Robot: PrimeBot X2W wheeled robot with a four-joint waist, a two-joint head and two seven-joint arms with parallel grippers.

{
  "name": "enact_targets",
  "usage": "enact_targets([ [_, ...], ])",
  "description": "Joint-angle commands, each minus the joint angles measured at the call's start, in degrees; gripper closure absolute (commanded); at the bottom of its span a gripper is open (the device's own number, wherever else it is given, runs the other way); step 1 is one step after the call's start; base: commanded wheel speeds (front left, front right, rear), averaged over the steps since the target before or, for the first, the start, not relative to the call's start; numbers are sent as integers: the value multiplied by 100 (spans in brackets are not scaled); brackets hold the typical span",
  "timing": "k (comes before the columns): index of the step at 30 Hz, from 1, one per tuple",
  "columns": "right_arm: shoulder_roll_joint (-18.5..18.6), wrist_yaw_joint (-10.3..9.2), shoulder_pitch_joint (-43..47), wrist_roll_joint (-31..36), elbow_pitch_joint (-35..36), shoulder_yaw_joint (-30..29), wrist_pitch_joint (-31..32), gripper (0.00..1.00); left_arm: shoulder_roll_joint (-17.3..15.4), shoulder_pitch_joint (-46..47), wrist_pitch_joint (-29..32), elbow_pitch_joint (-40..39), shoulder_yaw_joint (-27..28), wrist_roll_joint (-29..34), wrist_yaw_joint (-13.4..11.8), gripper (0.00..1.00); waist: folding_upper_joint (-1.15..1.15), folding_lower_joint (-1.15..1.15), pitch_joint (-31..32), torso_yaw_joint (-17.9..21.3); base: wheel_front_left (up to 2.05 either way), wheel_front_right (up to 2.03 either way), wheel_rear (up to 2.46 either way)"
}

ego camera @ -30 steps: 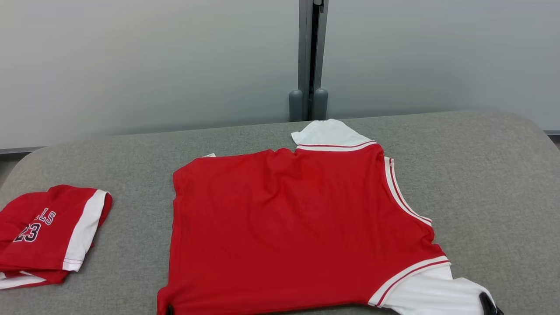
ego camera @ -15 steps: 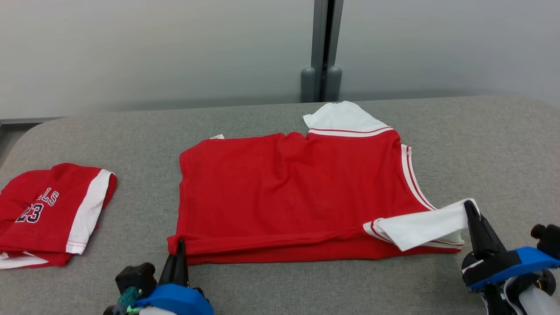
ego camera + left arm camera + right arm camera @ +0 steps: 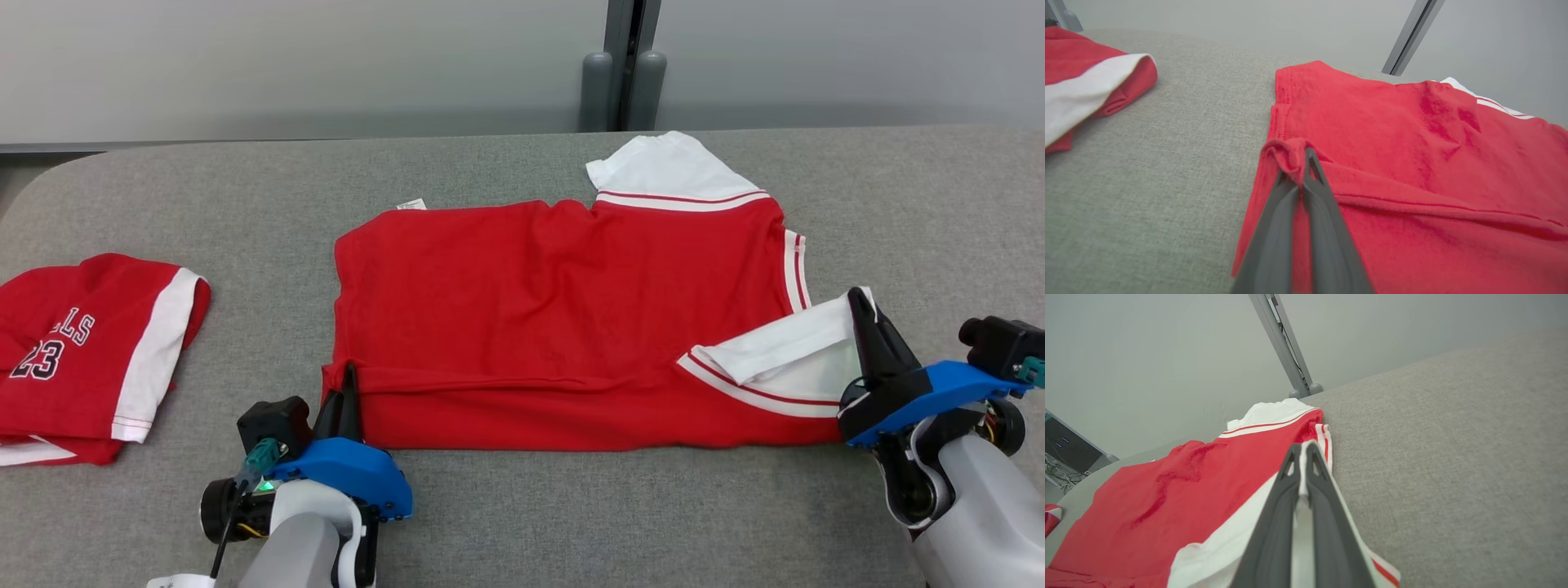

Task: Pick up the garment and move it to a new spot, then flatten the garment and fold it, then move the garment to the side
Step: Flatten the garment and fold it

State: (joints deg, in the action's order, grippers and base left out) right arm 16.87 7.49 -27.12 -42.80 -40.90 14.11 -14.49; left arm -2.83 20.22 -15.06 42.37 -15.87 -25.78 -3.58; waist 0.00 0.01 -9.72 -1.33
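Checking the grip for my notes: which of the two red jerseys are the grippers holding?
The larger spread jersey in the middle: left gripper pinches its hem corner, right gripper its white sleeve. The folded "23" jersey lies apart, untouched.

Left tool (image 3: 349,374), right tool (image 3: 857,297): both pinched.

I see the garment (image 3: 571,310), a red jersey with white sleeves and red-and-white striped trim. It lies plain side up across the middle of the grey surface (image 3: 522,506), hem to the left. The body is spread mostly flat, with faint creases. Its near edge is turned up over the body in one long fold, bunched and lifted at the near-left corner. The far sleeve (image 3: 661,167) lies flat; the near sleeve (image 3: 784,343) is raised and doubled back over the red.
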Motion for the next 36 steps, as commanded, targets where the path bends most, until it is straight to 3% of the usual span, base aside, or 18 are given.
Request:
enact_targets([
  [1, -28, 0, -160, 57, -110, -5, -45, 100, -10, 138, -16, 42, -25, -25, -35, 100, 0, -1, -26, -2, 0, 0, 0],
  [6, -102, 0, -460, 321, -433, -212, -74, 100, -12, 268, -16, 66, -6, 69, -122, 100, 0, -1, -81, 4, 0, 0, 0],
  [7, -92, 0, -503, 424, -398, -291, -74, 61, -12, 274, -16, 33, 12, 103, -162, 91, 0, -1, -89, 1, 0, 0, 0],
  [8, -103, 0, -507, 554, -332, -317, -73, 0, -13, 270, -16, -18, 44, 147, -216, 58, 0, -1, -93, -2, 0, 0, 0],
  [9, -124, 0, -487, 672, -260, -377, -73, 0, -13, 243, -16, -44, 73, 191, -272, 0, 0, -1, -94, -3, 0, 0, 0],
  [15, -176, 0, -195, 1595, 151, -759, -72, 0, -9, 0, -16, -313, 217, 562, -471, 0, 0, -1, 12, 4, 0, 0, 0],
  [18, -292, 0, 67, 2150, 451, -989, -71, 0, -60, -273, -15, -641, 252, 1033, -534, 0, 0, -1, 131, 18, 0, 0, 0],
  [24, -606, 0, 803, 2877, 766, -1212, -72, 0, -100, -942, -15, -998, 309, 1605, -481, 0, 0, -1, 440, 52, 0, 0, 0],
  [36, -1077, 0, 1961, 3235, 827, -1545, -72, 0, -54, -2071, -15, -1379, 485, 1968, -366, 0, 0, -1, 1046, 141, 0, 0, 0],
])
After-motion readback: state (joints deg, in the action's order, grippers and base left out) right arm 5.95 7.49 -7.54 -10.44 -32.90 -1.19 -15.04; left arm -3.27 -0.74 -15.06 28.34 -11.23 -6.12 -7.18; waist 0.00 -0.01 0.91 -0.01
